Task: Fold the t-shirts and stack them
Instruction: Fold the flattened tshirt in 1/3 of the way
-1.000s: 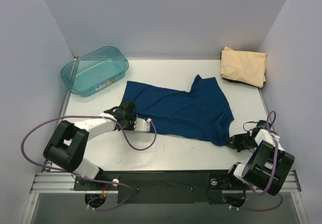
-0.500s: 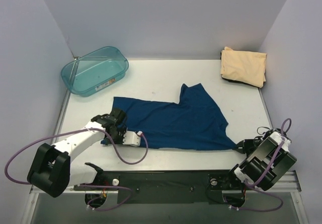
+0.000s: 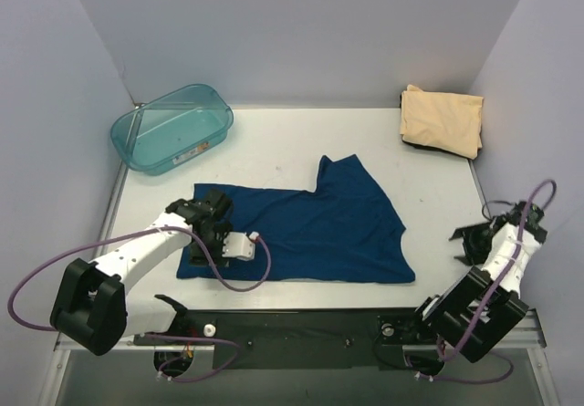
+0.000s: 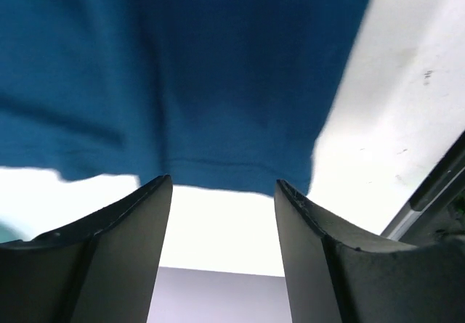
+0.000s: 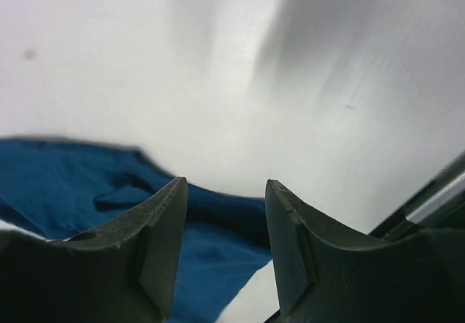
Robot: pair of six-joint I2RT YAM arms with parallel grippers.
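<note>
The navy blue t-shirt (image 3: 306, 233) lies spread flat near the table's front edge, with one sleeve pointing to the back. My left gripper (image 3: 203, 242) is open over the shirt's left edge, and the blue cloth (image 4: 182, 76) lies just beyond its fingertips with nothing between them. Off the shirt's right side, my right gripper (image 3: 462, 242) is open and empty, with the shirt's corner (image 5: 87, 199) showing behind its fingers. A tan t-shirt (image 3: 443, 121) lies folded at the back right, with a dark edge (image 3: 412, 143) under it.
A translucent teal tub (image 3: 172, 128) stands at the back left. Purple cables loop from both arms near the table's front rail (image 3: 301, 319). Walls close in the table on three sides.
Both grippers pulled the navy shirt toward the front edge and flattened it, then opened and let it go. The right gripper has drawn back to the right, off the cloth.
</note>
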